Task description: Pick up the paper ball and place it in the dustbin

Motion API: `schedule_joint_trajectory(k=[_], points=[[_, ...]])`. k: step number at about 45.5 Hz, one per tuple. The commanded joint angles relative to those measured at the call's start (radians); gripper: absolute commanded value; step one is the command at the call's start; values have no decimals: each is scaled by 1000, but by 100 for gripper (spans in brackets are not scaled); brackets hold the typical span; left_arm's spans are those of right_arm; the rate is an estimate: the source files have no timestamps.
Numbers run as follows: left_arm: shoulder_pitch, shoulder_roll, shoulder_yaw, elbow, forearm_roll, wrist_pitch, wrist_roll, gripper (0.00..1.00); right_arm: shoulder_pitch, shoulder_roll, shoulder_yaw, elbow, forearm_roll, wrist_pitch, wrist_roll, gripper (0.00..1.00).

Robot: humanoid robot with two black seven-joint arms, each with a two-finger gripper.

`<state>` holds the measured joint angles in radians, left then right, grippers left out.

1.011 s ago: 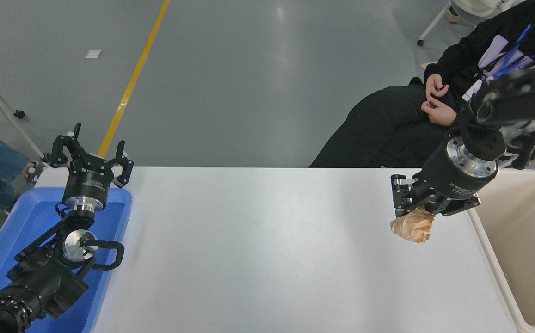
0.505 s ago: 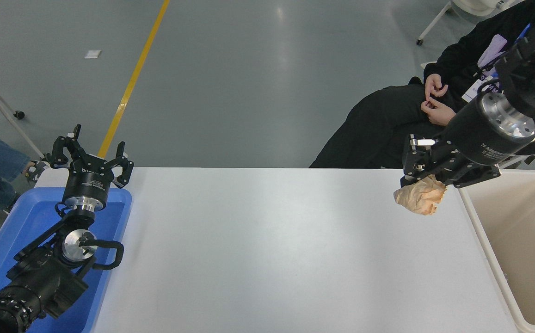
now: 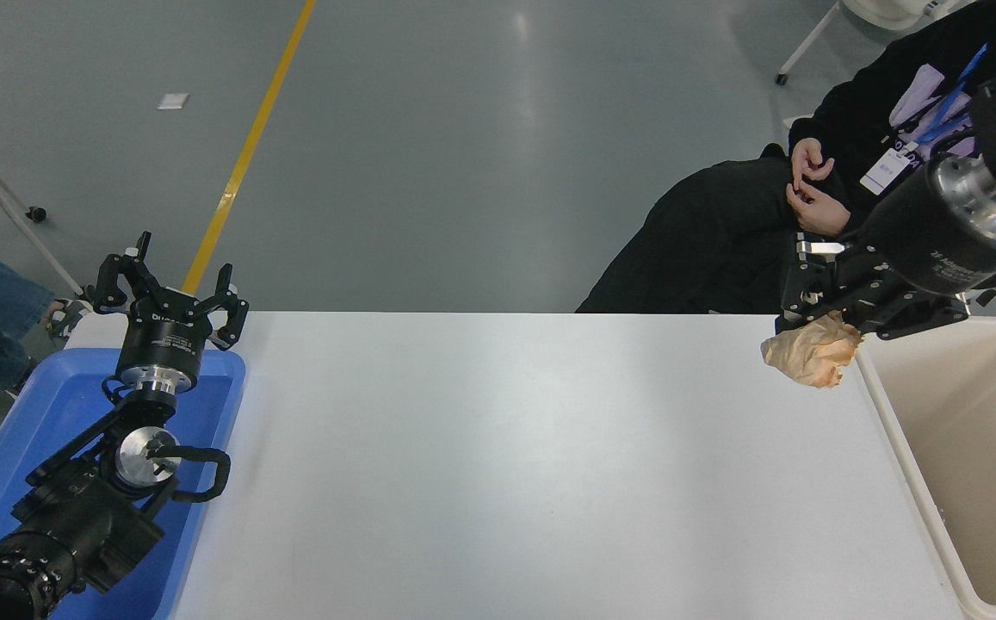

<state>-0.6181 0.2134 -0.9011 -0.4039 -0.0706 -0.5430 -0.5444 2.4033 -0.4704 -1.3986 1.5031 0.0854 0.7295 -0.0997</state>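
Note:
My right gripper is shut on the paper ball, a crumpled tan-brown wad, and holds it in the air above the table's far right corner. The ball hangs just left of the dustbin, a large beige bin with a thick rim at the table's right edge. The bin's inside shows nothing in it. My left gripper is open and parked at the lower left, above the blue tray.
The white table spans the middle. A person in black sits at the far right, with hands held together just behind my right arm. A yellow floor line runs beyond the table.
My right gripper has lifted the paper ball up and carried it to the right, closer to the dustbin's rim. The left arm has not moved.

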Motion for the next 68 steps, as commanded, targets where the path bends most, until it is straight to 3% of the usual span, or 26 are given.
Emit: schedule_joint_trajectory(k=[1, 12, 20, 29, 36, 53, 68], points=[[0, 0, 1, 0, 0, 0, 0, 99, -19, -106, -149, -18, -7, -200, 2, 0], [0, 0, 1, 0, 0, 0, 0, 99, -213, -221, -194, -90, -26, -568, 3, 0], [0, 0, -1, 0, 0, 0, 0, 99, -426, -310, -97, -308, -82, -585, 9, 0], [0, 0, -1, -1, 0, 0, 0, 99, -929, -312, 205, -673, -84, -585, 9, 0], [0, 0, -1, 0, 0, 0, 0, 99, -1242, -245, 450, -903, -88, -585, 9, 0], [0, 0, -1, 0, 0, 0, 0, 99, -1596, 1, 501, -1376, -67, -608, 8, 0], [0, 0, -1, -1, 0, 0, 0, 99, -1656, 33, 538, -1433, -67, -650, 8, 0]])
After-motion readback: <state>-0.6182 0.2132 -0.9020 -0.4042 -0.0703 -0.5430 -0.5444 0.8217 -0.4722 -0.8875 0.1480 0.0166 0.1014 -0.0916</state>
